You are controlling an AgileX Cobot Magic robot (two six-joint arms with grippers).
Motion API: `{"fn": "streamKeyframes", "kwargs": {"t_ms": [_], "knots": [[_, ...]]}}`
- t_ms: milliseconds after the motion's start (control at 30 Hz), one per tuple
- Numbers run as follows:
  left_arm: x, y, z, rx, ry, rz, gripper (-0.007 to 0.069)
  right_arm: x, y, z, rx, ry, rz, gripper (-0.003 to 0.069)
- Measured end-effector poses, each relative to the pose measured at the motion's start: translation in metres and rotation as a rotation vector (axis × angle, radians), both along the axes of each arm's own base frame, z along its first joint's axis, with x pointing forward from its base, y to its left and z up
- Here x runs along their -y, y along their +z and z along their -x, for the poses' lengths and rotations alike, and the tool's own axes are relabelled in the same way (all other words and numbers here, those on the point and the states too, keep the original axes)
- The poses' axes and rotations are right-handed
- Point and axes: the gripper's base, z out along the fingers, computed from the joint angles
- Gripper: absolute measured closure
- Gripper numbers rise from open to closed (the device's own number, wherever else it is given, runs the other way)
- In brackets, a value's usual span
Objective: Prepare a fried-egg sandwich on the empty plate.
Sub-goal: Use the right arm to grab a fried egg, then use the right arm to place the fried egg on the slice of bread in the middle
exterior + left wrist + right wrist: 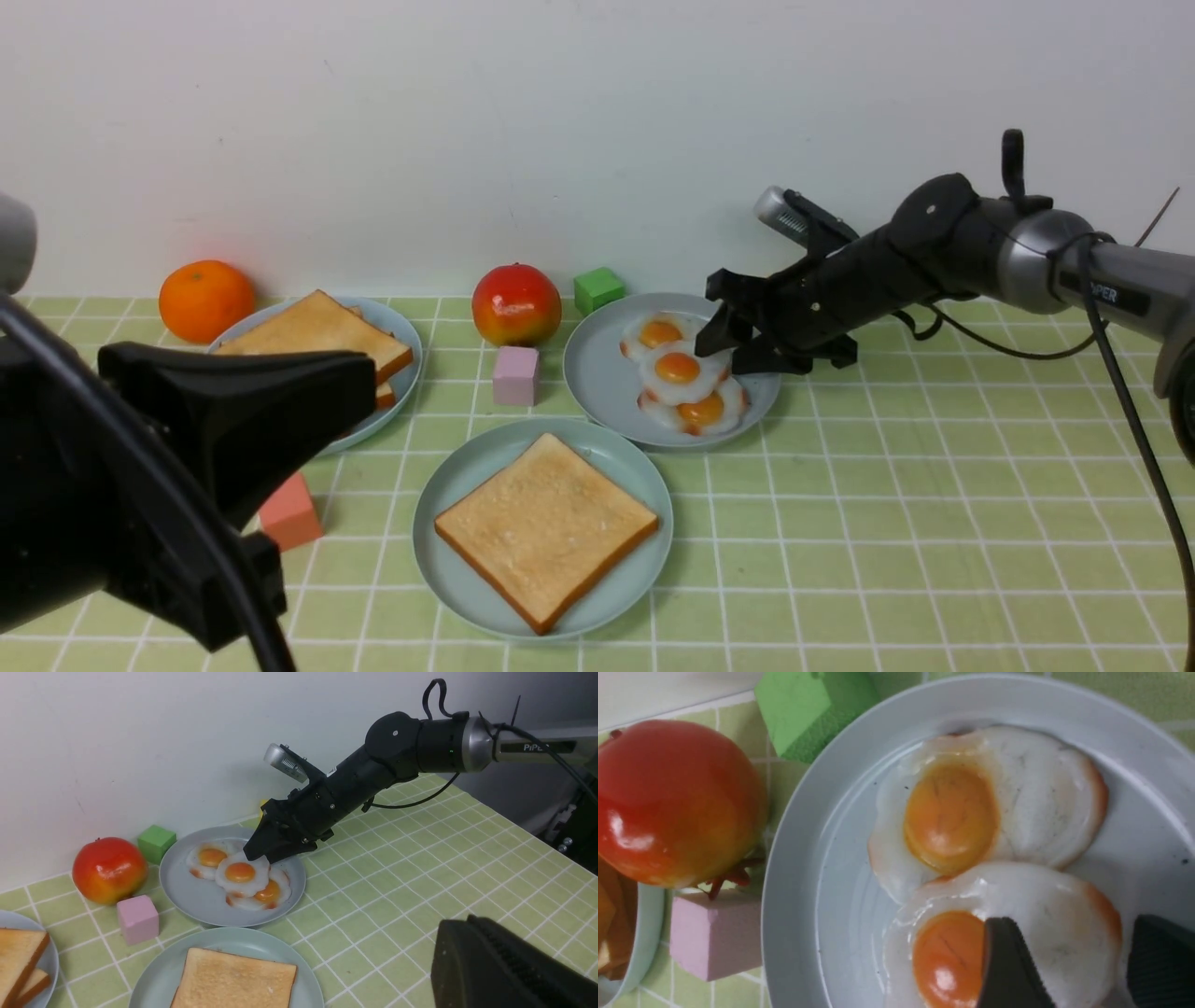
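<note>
The pale teal plate [446,485] stands at the front centre and holds one toast slice [546,527]; both also show in the left wrist view, plate [159,970] and toast [233,980]. More toast [317,331] is stacked on a grey-blue plate at the left. Three fried eggs overlap on the grey-blue plate [597,373] behind. My right gripper [724,347] is open and low over the middle, topmost egg [680,371]. In the right wrist view its fingers [1008,966] straddle that egg's white [1059,933]. My left gripper [369,378] hangs shut and empty, high in front of the left toast plate.
An orange [205,301], a red apple [516,304] and a green cube [598,289] stand along the back wall. A pink cube [515,375] sits between the plates. A salmon block [291,513] lies left of the teal plate. Green checked cloth covers the table.
</note>
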Motion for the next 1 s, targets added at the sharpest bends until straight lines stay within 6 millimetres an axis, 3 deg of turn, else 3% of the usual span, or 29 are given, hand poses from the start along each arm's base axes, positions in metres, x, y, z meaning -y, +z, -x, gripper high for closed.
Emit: {"fn": "streamKeyframes", "kwargs": {"t_ms": [167,500,767,900,1000], "knots": [[0.0,0.0,0.0,-0.003,0.0,0.004,0.0637,0.0,-0.001,0.0,0.001,0.002,0.008,0.0333],[0.0,0.0,0.0,-0.005,0.0,0.005,0.0629,-0.002,-0.002,-0.003,-0.008,-0.041,-0.061,0.058],[0.0,0.0,0.0,-0.002,0.0,0.003,0.0627,-0.003,0.007,-0.002,0.004,-0.024,-0.082,0.0594],[0.0,-0.002,0.0,-0.003,0.0,-0.034,0.0625,-0.006,0.029,0.006,0.027,0.059,-0.079,0.0594],[0.0,-0.009,-0.002,-0.046,0.002,-0.087,0.0625,-0.006,0.073,0.018,0.094,0.123,-0.085,0.0594]]}}
